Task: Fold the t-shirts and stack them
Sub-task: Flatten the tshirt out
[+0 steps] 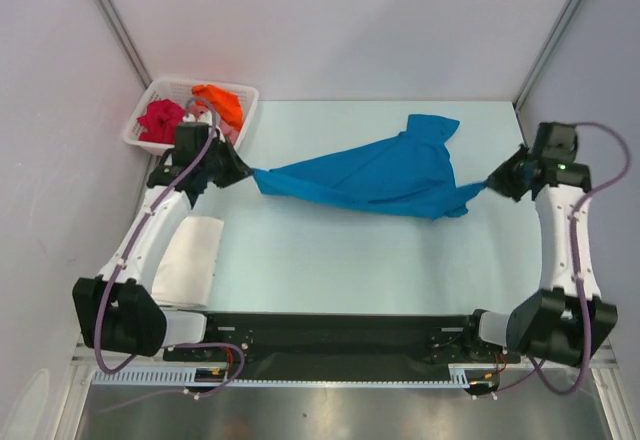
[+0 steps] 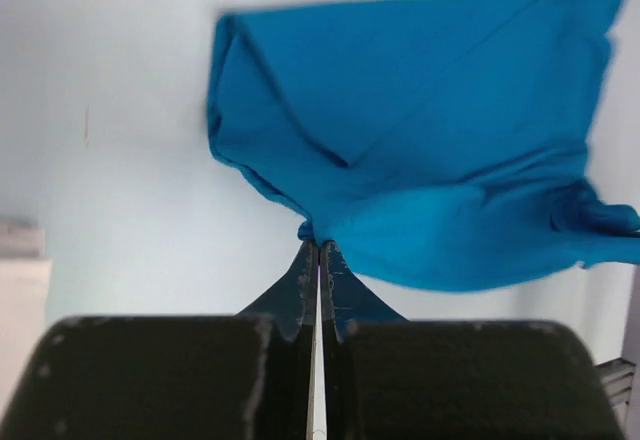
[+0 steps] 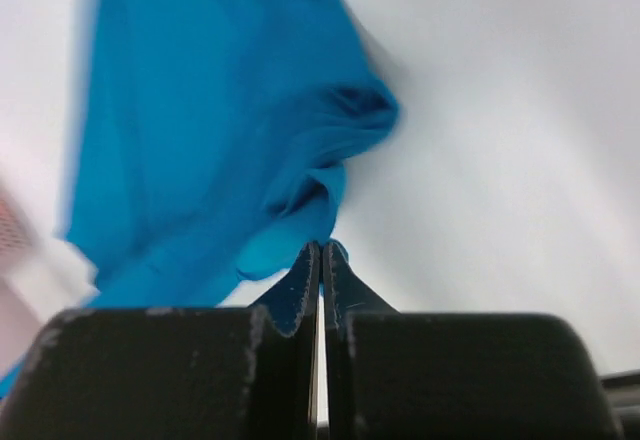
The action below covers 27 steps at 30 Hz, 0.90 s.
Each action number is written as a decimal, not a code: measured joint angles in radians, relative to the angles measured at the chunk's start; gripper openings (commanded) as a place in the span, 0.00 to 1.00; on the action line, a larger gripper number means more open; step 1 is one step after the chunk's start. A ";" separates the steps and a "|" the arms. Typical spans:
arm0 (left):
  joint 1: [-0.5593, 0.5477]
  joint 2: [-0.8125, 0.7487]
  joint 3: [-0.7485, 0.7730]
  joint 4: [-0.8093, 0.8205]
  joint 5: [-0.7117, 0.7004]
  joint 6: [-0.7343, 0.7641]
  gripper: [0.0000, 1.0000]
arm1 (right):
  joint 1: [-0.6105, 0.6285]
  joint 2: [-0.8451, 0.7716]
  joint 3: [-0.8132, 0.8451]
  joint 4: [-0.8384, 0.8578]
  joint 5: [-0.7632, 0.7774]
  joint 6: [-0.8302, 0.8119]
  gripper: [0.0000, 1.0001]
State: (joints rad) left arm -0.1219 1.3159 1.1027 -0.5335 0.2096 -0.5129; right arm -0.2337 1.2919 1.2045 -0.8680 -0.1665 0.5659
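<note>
The bright blue t-shirt [image 1: 375,172] hangs stretched between both grippers over the middle of the table. My left gripper [image 1: 250,172] is shut on its left corner, seen up close in the left wrist view [image 2: 318,245]. My right gripper [image 1: 490,182] is shut on its right corner, seen in the right wrist view [image 3: 321,248]. The blue cloth fills part of both wrist views [image 2: 420,150] [image 3: 210,140]. A folded white t-shirt [image 1: 190,258] lies at the near left under the left arm. The crimson t-shirt [image 1: 160,120] and orange t-shirt [image 1: 220,103] sit in the basket. The dusty pink one barely shows beside them.
The white slotted plastic basket [image 1: 140,112] stands at the far left corner, just behind the left gripper. Walls close the table on the left, back and right. A black rail [image 1: 340,332] runs along the near edge between the arm bases.
</note>
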 measured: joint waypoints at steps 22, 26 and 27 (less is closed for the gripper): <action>0.000 0.178 0.780 0.262 0.225 -0.021 0.00 | -0.024 0.130 0.989 0.161 0.064 -0.027 0.00; 0.000 0.125 0.749 0.399 0.297 -0.092 0.00 | -0.025 0.008 0.837 0.287 0.077 -0.030 0.00; 0.000 0.104 0.731 0.424 0.311 -0.100 0.00 | -0.025 -0.022 0.824 0.311 0.080 -0.035 0.00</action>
State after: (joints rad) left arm -0.1219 1.4200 1.8336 -0.1097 0.5209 -0.6125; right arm -0.2588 1.2697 2.0285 -0.5568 -0.0864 0.5308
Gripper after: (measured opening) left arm 0.006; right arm 0.011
